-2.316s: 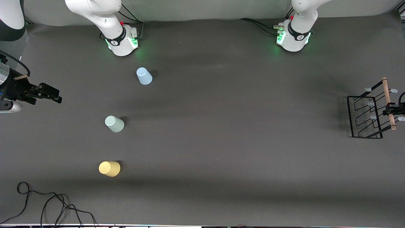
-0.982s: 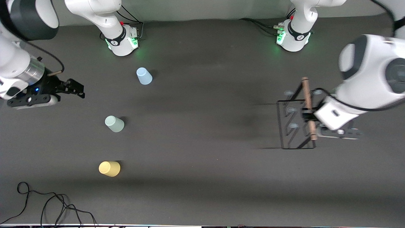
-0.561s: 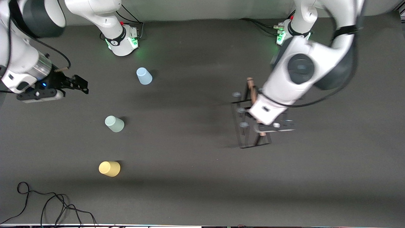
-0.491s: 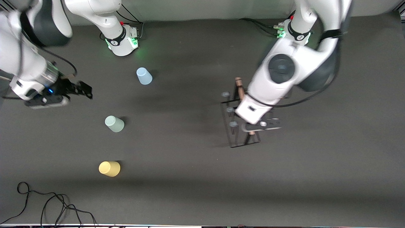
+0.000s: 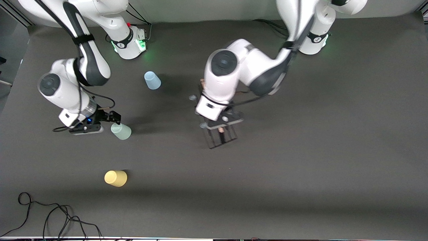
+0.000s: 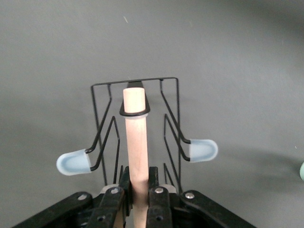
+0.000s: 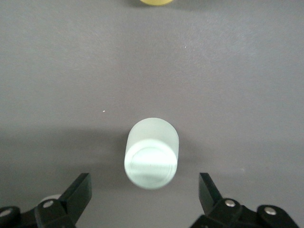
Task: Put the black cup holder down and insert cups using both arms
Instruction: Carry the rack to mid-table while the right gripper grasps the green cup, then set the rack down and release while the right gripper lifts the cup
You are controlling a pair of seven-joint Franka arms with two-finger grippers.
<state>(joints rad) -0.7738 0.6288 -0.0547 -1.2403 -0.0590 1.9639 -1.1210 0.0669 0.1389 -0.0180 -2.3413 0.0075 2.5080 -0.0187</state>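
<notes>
there, black wire cup holder (image 6: 135, 118), wooden rod, pale-blue-tipped pegs.

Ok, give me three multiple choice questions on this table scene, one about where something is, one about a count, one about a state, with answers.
1. Which cup stands nearest the front camera?
A. the light blue cup
B. the yellow cup
C. the pale green cup

2. How many cups are on the table?
A. two
B. three
C. five

3. What is the left end effector doing?
A. hanging open over bare table
B. shut on a cup
C. shut on the black cup holder's wooden handle

Answers:
1. B, the yellow cup lies lowest in the front view, below the pale green cup and the light blue cup.
2. B, one cup of each colour shows.
3. C, the left end effector clamps the wooden handle of the black cup holder; the right end effector is open above and short of the pale green cup.
</notes>
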